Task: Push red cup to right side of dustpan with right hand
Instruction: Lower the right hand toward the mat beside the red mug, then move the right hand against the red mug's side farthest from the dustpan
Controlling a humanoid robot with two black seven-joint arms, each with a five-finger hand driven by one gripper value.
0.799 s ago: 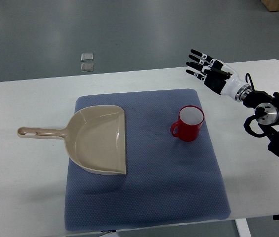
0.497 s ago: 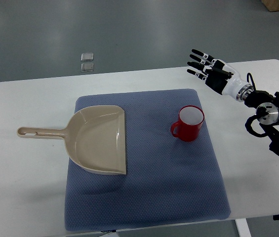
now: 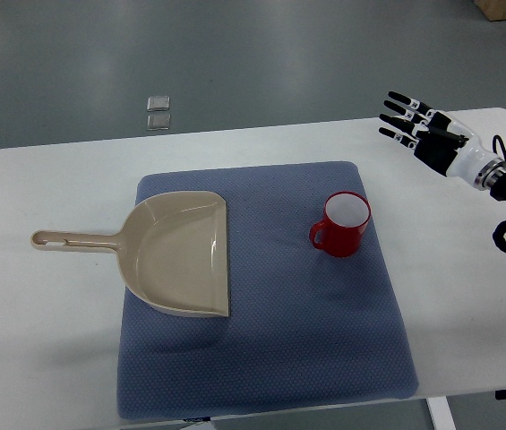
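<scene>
1. Worktop [image 3: 47, 188]: white, rounded corners, carrying the mat, dustpan and red cup; grey floor beyond its far edge.
2. Mat [image 3: 261, 358]: blue-grey, textured, laid across the middle of the worktop.
3. Dustpan [image 3: 176, 255]: beige plastic, lying flat on the left half of the mat; open mouth faces right, handle runs left off the mat onto the bare worktop, with a hanging slot at its end.
4. Red cup [image 3: 344, 226]: upright on the right half of the mat, well apart from the dustpan's mouth; pale interior, handle turned toward the left and slightly toward the near side.
5. Right hand [image 3: 423, 130]: black and white, entering from the right edge, held over the far right part of the worktop, beyond the mat's corner and well apart from the cup. Its fingers [image 3: 402, 116] are spread straight and point left; they hold nothing.
6. Two small pale square objects [image 3: 158, 112]: on the floor beyond the worktop, one just behind the other.
</scene>
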